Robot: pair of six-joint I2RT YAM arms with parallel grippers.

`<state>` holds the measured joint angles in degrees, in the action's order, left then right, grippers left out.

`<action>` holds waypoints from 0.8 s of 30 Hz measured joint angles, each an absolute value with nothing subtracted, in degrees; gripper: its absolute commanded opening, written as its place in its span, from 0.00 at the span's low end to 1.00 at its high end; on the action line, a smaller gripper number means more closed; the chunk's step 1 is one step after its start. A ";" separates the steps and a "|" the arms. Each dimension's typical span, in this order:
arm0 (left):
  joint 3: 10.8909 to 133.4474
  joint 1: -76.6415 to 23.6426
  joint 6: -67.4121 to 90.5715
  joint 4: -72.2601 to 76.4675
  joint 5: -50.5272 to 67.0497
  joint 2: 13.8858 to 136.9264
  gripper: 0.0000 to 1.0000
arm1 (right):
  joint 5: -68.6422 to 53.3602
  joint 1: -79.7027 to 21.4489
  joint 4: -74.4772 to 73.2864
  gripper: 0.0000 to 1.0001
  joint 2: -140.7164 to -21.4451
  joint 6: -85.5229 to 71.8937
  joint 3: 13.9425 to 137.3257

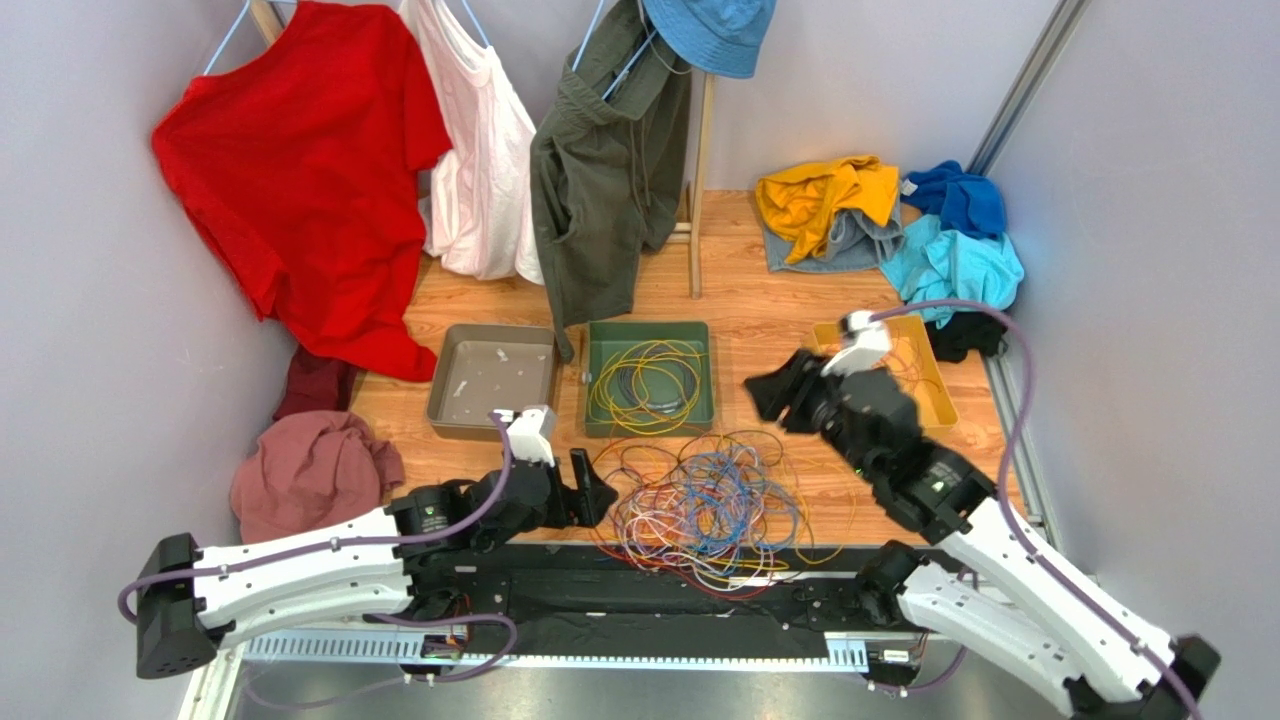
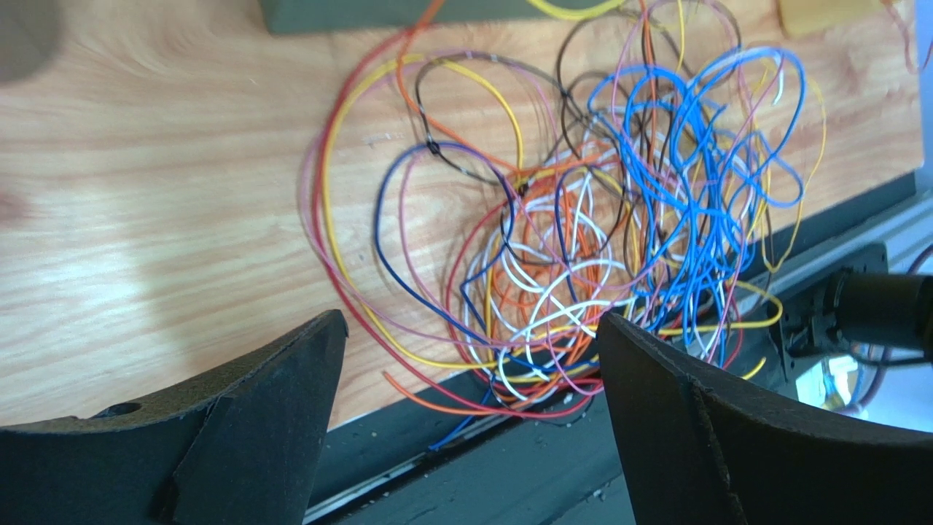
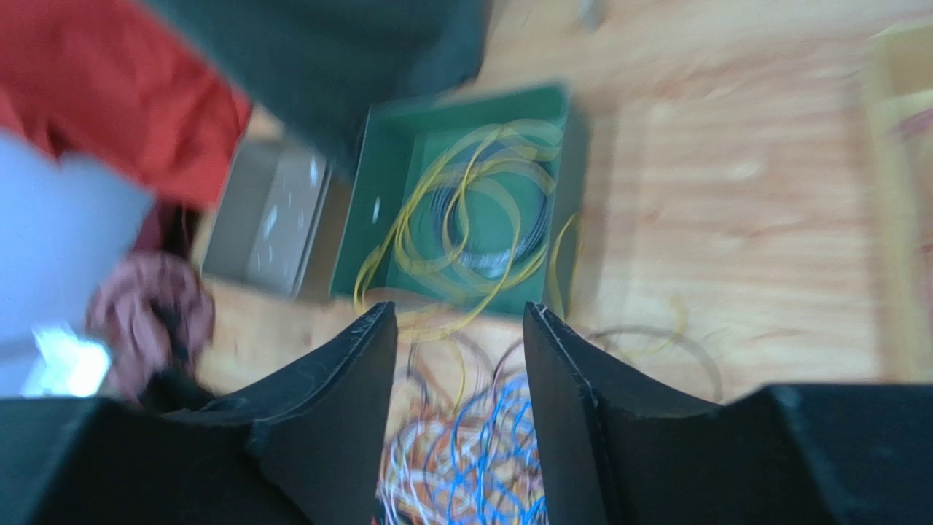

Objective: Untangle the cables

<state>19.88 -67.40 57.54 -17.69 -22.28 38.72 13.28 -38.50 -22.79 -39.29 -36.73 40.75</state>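
Progress: partial. Some yellow cables (image 1: 649, 387) lie coiled in the green tray (image 1: 646, 330). The main tangle of cables (image 1: 706, 510) (blue, orange, white, red, purple, yellow) sits knotted on the table (image 1: 751, 300) near its front edge, just in front of that tray. Judged well under half done; most strands not yet separated.

Left end effector (image 1: 604, 492): low, just beside the tangle's left side and pointing at it. Fingers spread wide, nothing held. In the left wrist view the tangle lies ahead, in line with the gap.

Right end effector (image 1: 763, 393): raised above the table, beyond the tangle's far right, near the green tray. Fingers partly apart, empty. Right wrist view is blurred; the tangle's loops show below the gap.
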 measured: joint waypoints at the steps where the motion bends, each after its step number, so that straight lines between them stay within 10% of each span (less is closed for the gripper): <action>1: 20.23 -67.40 57.34 -18.79 -23.29 37.56 0.94 | 14.26 -42.70 -22.31 0.49 -39.53 -36.99 39.13; 24: 26.65 -67.40 58.43 -42.57 -37.74 23.38 0.99 | 22.96 -62.30 -12.73 0.42 -33.71 -40.25 20.27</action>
<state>26.65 -67.40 58.43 -42.57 -37.74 23.38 22.96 -62.30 -12.73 -33.71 -40.25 20.27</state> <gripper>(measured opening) 0.990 0.420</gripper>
